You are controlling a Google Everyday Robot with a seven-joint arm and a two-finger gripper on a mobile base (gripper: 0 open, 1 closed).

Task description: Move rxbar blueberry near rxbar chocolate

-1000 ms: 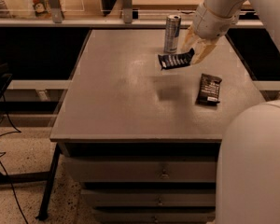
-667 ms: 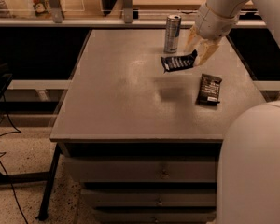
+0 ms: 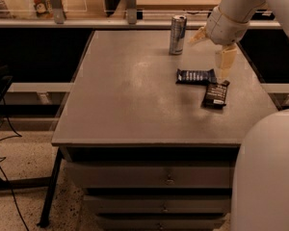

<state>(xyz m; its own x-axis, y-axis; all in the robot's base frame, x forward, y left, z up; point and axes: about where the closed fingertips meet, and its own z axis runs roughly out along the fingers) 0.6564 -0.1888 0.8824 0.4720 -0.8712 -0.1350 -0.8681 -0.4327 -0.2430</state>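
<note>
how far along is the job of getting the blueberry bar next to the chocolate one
Looks nearly done: the rxbar blueberry lies flat on the table right beside the rxbar chocolate. Nothing is in hand; the pincer hangs open just above them. Left, probably, only to pull the arm clear.

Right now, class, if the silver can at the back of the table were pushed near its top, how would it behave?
The can stands upright, tall and narrow, so a high push would probably tip it; once down, its round body could roll. Its smooth metal side looks slippery. The gripper hangs open beside it, above the rxbar blueberry.
</note>
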